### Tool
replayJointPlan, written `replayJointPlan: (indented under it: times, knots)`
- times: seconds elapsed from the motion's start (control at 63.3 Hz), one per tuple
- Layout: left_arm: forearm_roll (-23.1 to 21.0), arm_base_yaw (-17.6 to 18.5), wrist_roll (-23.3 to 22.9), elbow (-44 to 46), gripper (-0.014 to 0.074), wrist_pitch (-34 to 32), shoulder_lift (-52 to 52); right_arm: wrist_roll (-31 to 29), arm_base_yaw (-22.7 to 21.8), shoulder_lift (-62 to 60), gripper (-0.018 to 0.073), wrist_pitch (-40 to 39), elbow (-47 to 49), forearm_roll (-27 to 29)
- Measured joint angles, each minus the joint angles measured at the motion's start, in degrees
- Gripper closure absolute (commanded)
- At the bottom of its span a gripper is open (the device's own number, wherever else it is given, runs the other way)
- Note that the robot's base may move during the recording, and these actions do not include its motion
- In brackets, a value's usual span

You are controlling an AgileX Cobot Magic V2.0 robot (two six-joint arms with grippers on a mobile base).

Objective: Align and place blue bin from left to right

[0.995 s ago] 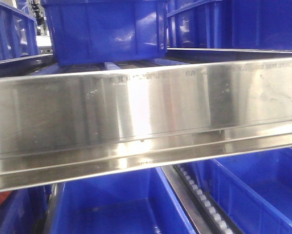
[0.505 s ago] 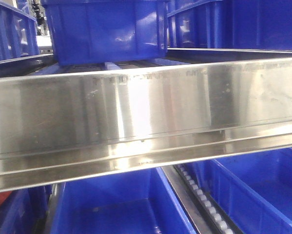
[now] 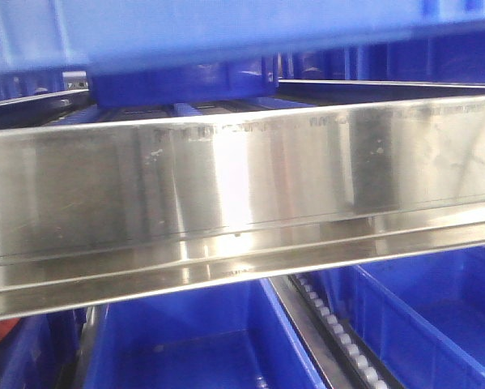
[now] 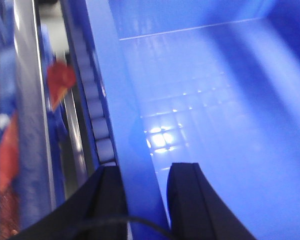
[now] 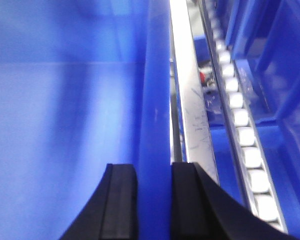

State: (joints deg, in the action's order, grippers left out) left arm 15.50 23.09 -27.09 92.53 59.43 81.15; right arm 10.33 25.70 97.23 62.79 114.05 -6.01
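The blue bin (image 3: 226, 32) shows as a blurred pale-blue band across the top of the front view, above the steel rail. In the left wrist view my left gripper (image 4: 147, 172) straddles the bin's left wall, one black finger outside and one inside, shut on it; the bin's floor (image 4: 205, 100) spreads to the right. In the right wrist view my right gripper (image 5: 154, 170) is shut on the bin's right wall, with the bin's inside (image 5: 64, 100) to the left.
A wide steel rail (image 3: 242, 170) crosses the front view. Behind it stand other blue bins (image 3: 185, 81). Below are two more bins (image 3: 193, 340) (image 3: 436, 316) with a roller track (image 3: 331, 324) between them. Rollers (image 4: 97, 127) (image 5: 242, 125) run beside the held bin.
A blurred blue bin has come into the top of the front view and now covers the upper parts of the bins behind. Rail and lower bins are unchanged.
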Motion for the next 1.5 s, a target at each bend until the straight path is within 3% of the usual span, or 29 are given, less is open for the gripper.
replayJointPlan:
  times: [0.142, 0.237, 0.363, 0.442, 0.537, 0.616, 0.774, 0.884, 1.058, 1.121, 1.295, 1.5]
  knots:
    - [1.2, -0.1, -0.9, -2.2, 0.0608, -3.1, 0.1, -0.2, -0.1, 2.4, 0.0615, -1.6, 0.0, -0.5]
    - [2.4, -0.2, -1.0, -2.3, 0.0575, -3.6, 0.1, -0.2, -0.1, 3.1, 0.0513, -2.4, 0.0, -0.5]
    - [3.1, -0.2, -0.8, -2.3, 0.0401, -4.2, 0.1, -0.4, -0.1, 3.3, 0.0277, -4.5, 0.1, -1.3]
    - [3.8, -0.2, 0.1, -2.3, 0.0225, -5.9, 0.1, -0.4, -0.2, 3.2, 0.0148, -6.7, 0.5, -2.2]
    - [4.2, -0.2, 0.5, -2.0, 0.0051, -7.0, 0.0, -0.5, -0.2, 3.0, 0.0075, -7.2, 0.8, -2.7]
    - [4.5, -0.2, 0.6, -1.9, -0.0018, -7.1, 0.0, -0.5, -0.2, 2.8, 0.0074, -7.2, 0.8, -2.8]
    - [4.5, -0.2, 0.6, -0.6, 0.0020, -6.7, -0.4, -0.5, -0.2, 0.9, 0.0086, -7.2, 0.8, -2.8]
    - [4.5, -0.2, 0.6, 0.6, 0.0118, -5.7, -2.5, -0.5, -0.2, -2.2, 0.0239, -6.1, 0.8, -2.8]
    - [4.5, -0.2, 1.1, 0.8, 0.0471, -3.4, -8.5, -0.6, -0.2, -7.8, 0.0642, -4.1, 0.8, -2.8]
    - [4.5, -0.2, 2.0, 0.4, 0.0633, -3.0, -11.1, -0.6, -0.2, -9.9, 0.0636, -3.6, 0.8, -2.8]
    - [4.5, -0.2, 3.1, -7.2, 0.0584, -3.5, -21.3, -0.6, -0.2, -17.8, 0.0629, -3.4, -4.1, -2.7]
    - [4.4, -0.2, 3.3, -24.1, 0.0584, -8.4, -39.3, -0.7, -0.2, -31.5, 0.0629, -12.2, -26.6, -2.3]
